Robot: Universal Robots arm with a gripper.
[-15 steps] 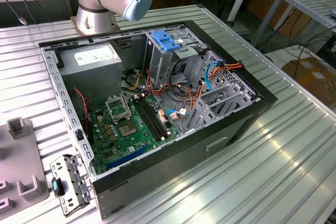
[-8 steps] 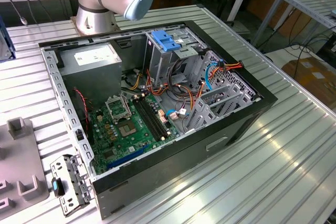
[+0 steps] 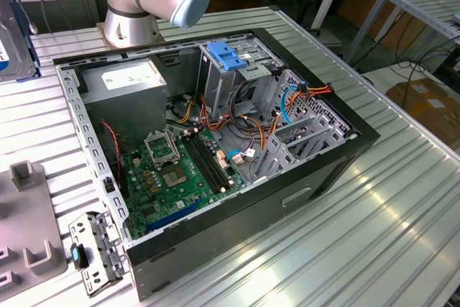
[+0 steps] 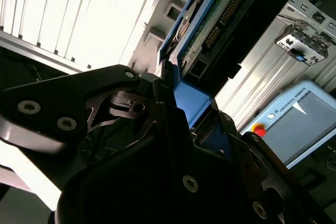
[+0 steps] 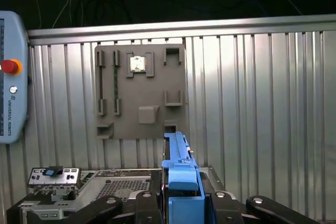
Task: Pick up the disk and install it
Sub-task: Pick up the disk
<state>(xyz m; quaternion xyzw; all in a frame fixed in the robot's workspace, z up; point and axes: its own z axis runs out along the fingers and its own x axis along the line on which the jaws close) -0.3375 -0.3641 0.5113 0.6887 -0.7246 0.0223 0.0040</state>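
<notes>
We see the gripper (image 5: 181, 203) pinching the disk (image 5: 178, 156) by its blue carrier end, the slab held edge-on in its grasp and reaching out ahead of it in both wrist views. Beyond the held disk, well apart from the gripper, a grey fixture board (image 5: 140, 90) lies on the ribbed metal table (image 5: 252, 103), with a teach pendant (image 5: 9, 77) off to one side of it. In the exterior view the open computer case (image 3: 237, 228) sits beside the arm's base (image 3: 129, 26).
</notes>
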